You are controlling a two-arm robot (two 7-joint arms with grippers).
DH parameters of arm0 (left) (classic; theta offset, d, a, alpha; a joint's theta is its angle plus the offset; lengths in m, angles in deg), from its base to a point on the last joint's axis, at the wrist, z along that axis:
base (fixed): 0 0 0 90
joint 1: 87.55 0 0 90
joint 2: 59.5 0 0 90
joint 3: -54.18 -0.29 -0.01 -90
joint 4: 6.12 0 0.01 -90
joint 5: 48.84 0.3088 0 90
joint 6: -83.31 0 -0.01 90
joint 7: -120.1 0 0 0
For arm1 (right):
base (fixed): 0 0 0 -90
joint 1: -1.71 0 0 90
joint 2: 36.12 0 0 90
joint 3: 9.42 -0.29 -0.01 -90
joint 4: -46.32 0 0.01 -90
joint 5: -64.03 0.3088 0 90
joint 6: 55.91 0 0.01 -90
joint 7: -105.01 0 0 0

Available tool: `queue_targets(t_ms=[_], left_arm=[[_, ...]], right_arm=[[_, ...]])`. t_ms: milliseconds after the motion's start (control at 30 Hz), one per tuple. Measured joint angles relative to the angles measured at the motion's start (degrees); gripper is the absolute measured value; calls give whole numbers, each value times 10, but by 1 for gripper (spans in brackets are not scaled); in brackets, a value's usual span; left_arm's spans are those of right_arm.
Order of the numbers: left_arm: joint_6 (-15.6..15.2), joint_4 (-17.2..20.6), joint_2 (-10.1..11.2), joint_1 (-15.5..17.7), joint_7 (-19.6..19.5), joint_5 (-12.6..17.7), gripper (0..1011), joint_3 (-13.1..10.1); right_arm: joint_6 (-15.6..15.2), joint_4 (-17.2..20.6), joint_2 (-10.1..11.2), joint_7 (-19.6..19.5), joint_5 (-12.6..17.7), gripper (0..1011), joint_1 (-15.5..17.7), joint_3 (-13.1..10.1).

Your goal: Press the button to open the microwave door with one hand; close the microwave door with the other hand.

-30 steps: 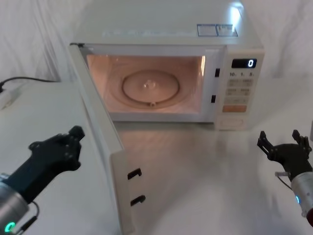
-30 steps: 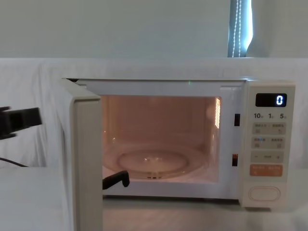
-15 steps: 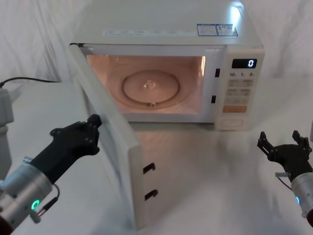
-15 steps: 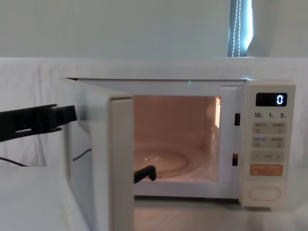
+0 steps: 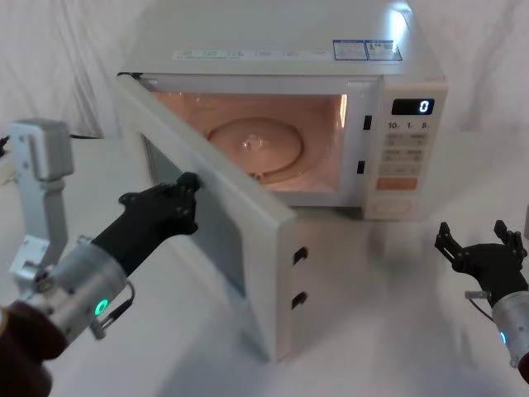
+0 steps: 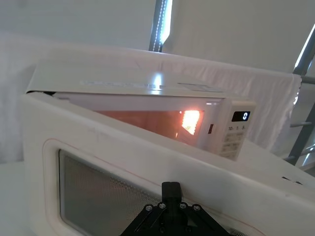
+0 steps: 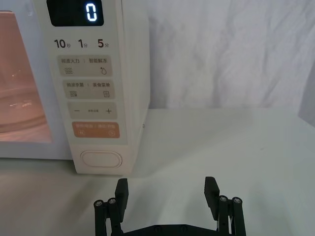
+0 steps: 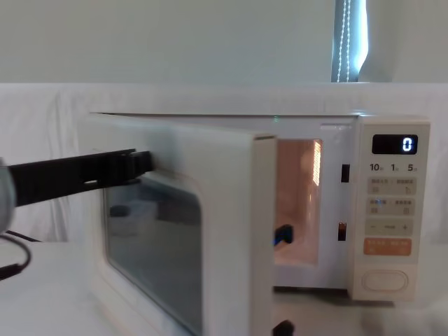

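Note:
The cream microwave door point(image 5: 258, 248) with its dark window stands roughly half open, hinged at the left of the microwave point(image 5: 273, 41). My left gripper point(image 5: 187, 197), black and shut on nothing, rests its tip against the door's outer face at the window's upper edge. From the chest it comes in as a long black bar ending at the left gripper point(image 8: 143, 162) on the door point(image 8: 224, 175). The left wrist view has that tip point(image 6: 171, 188) touching the door point(image 6: 98, 157). My right gripper point(image 5: 483, 246) hovers open at the front right, below the oval button point(image 7: 101, 160) and apart from it, fingers spread point(image 7: 166, 191).
The lit cavity holds a glass turntable point(image 5: 256, 145). The control panel point(image 5: 405, 149) shows 0 on its display, with the button point(image 5: 395, 208) at its foot. A white cloth covers the table point(image 5: 388, 322) and the wall behind. A dark cable point(image 8: 14, 262) lies at the left.
The door has swung from wide open to about half shut. My left gripper moved forward and rightward, coming up against its outer face. The right gripper has not moved.

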Motion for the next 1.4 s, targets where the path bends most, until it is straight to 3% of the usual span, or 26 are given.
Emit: queue_targets(t_ms=[833, 1400], left_arm=[[-2, -135, -73, 141, 14, 72, 0, -65], [14, -204, -122, 185, 15, 124, 0, -78]], right_arm=[[0, 0, 0, 0, 0, 1002, 0, 0], [0, 0, 0, 0, 0, 1002, 0, 0]])
